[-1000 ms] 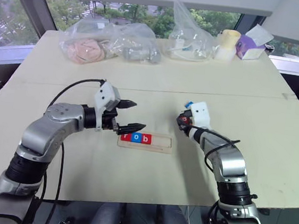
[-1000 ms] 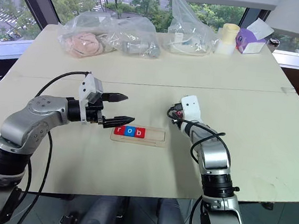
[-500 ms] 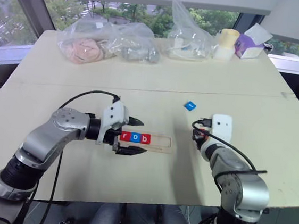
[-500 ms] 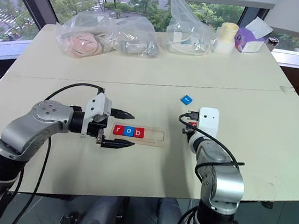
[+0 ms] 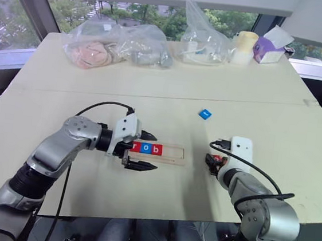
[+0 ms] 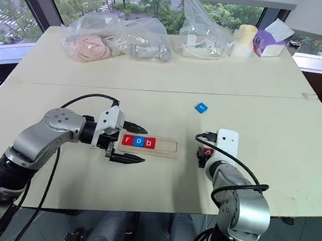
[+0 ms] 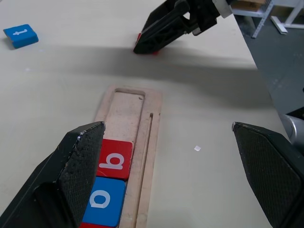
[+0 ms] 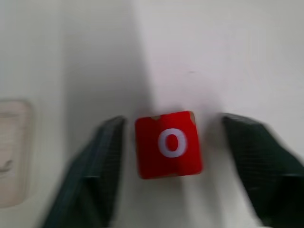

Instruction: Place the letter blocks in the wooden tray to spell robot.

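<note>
The right end effector [image 8: 173, 156] is low over the cream surface [image 5: 267, 97], fingers spread apart with a red "o" block [image 8: 168, 144] lying between them, not pinched. Just beyond, the left end effector [image 5: 144, 150] is released too – its black fingers straddle the near-left end of the wooden tray [image 5: 172, 154], one on each long side. In the tray's groove sit three letter blocks – red "r" [image 5: 136, 146], blue "o" [image 7: 103, 200], red "b" [image 7: 114, 159] – its other end bare. Farther back lies a blue block [image 5: 205, 113], then clear plastic bags [image 5: 120, 46] along the far edge
</note>
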